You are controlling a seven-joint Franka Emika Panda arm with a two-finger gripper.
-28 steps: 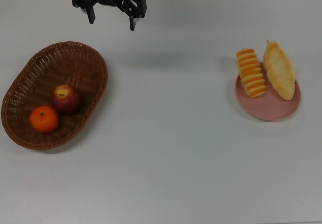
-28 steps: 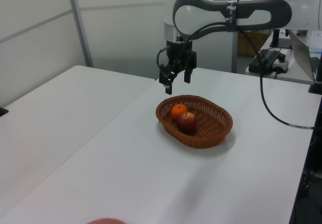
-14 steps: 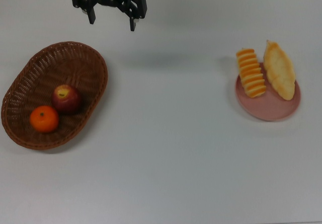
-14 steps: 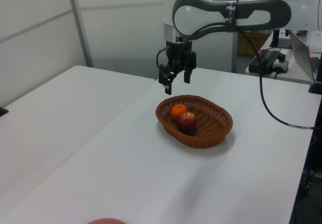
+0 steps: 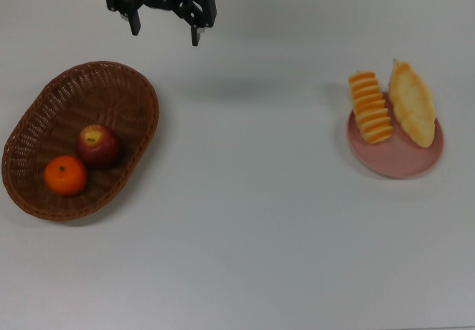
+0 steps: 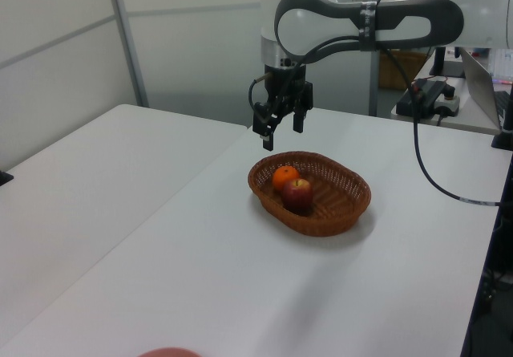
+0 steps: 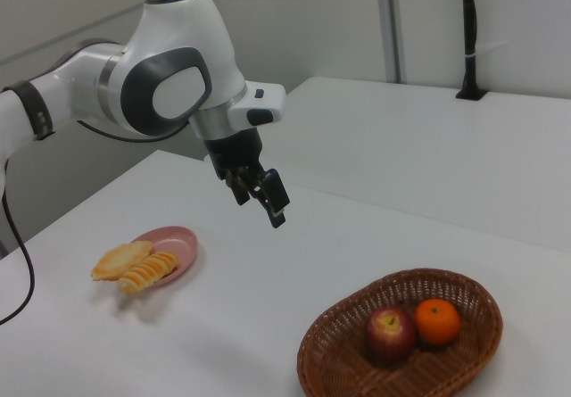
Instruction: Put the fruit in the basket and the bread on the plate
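Both pieces of fruit sit in the basket: the apple and the mandarin lie touching each other toward its lower end in the top view. Across the counter, well apart from the basket, the striped roll and the braided loaf lie side by side on the pink plate, both overhanging its far rim a little. The gripper hangs above the counter beyond the basket's far end, its jaws apart and holding nothing. As I see it, the sorting looks finished, so the step in hand is simply to retire cleanly: I would lift straight up and pull away over bare counter, keeping clear of the basket rim, and leave the jaws apart so nothing gets snagged
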